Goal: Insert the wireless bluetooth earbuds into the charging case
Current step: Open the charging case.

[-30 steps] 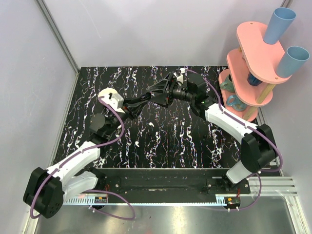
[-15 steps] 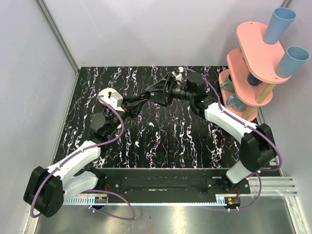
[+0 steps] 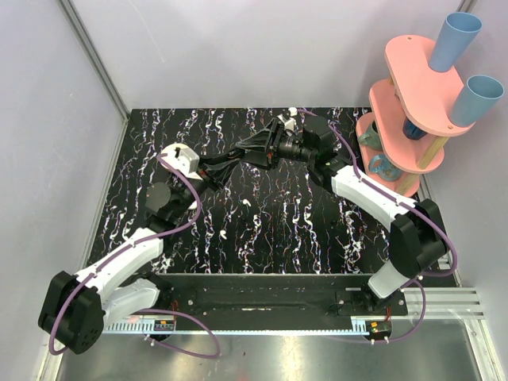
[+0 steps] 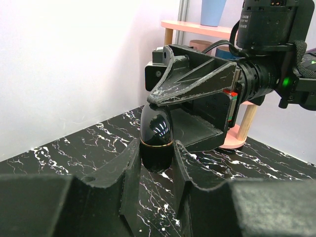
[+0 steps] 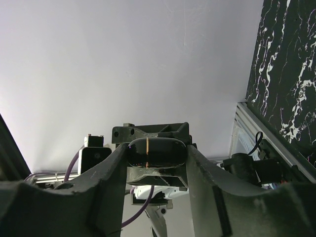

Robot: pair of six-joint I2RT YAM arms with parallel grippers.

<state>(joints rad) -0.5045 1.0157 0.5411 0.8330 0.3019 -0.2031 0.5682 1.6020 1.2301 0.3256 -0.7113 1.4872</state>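
Clamped in the left end effector [image 4: 156, 154], the charging case [image 4: 157, 132] is bracketed by the right end effector [image 5: 157, 154], contact unclear, likely for opening.

The left arm [image 3: 119, 266] and right arm [image 3: 373, 198] share one build: white shell links joined by fat, round black joints, each trailing a thin purple cable [image 3: 198, 208] in loose loops. The left gripper [image 4: 155, 165] and right gripper [image 5: 155, 160] are matt black, with chunky angular fingers scuffed pale along their edges. On the right wrist a small green light [image 4: 285, 82] glows, with a red mark [image 4: 228, 92] nearby.
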